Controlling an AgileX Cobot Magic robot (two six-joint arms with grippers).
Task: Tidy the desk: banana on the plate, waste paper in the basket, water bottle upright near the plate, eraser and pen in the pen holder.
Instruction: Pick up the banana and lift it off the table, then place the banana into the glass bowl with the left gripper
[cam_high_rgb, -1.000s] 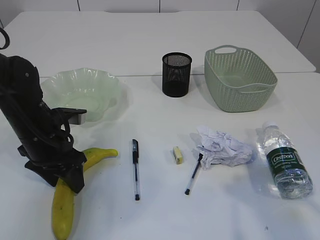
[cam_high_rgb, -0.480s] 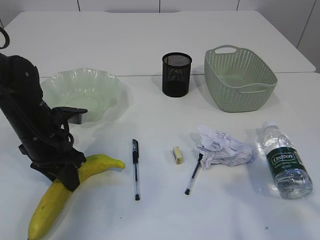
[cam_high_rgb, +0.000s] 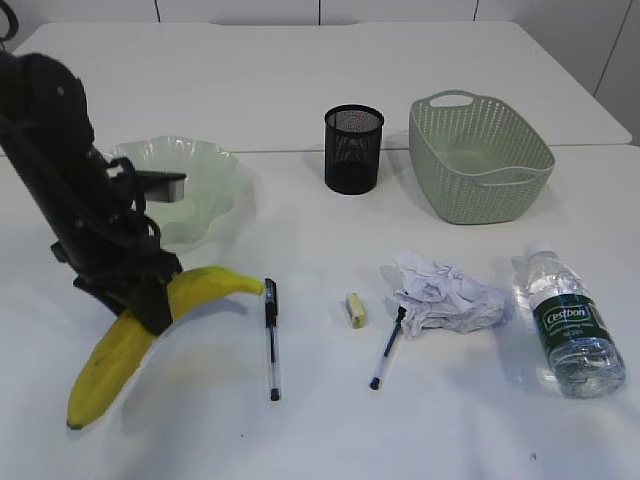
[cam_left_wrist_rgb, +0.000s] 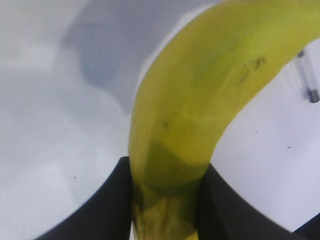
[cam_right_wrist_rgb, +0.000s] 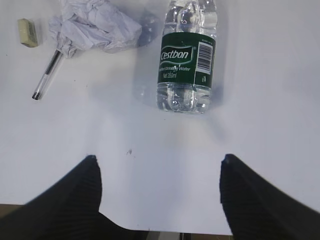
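Note:
My left gripper (cam_high_rgb: 150, 305) is shut on the yellow banana (cam_high_rgb: 120, 345) and holds it tilted above the table, just in front of the pale green plate (cam_high_rgb: 215, 180); the left wrist view shows the banana (cam_left_wrist_rgb: 200, 105) clamped between the jaws (cam_left_wrist_rgb: 167, 200). My right gripper (cam_right_wrist_rgb: 157, 162) is open and empty, and it is not in the exterior view. A water bottle (cam_high_rgb: 570, 320) lies on its side at the right, also in the right wrist view (cam_right_wrist_rgb: 187, 55). Crumpled paper (cam_high_rgb: 445, 295), an eraser (cam_high_rgb: 354, 309) and two pens (cam_high_rgb: 270, 338) (cam_high_rgb: 388, 347) lie mid-table.
A black mesh pen holder (cam_high_rgb: 352, 148) stands at the back centre. A green woven basket (cam_high_rgb: 478, 155) stands to its right. The table's front edge shows under the right gripper's fingers in the right wrist view.
My left gripper has lifted the banana off the table and carried it up and to the right, towards the plate. Nothing else has moved.

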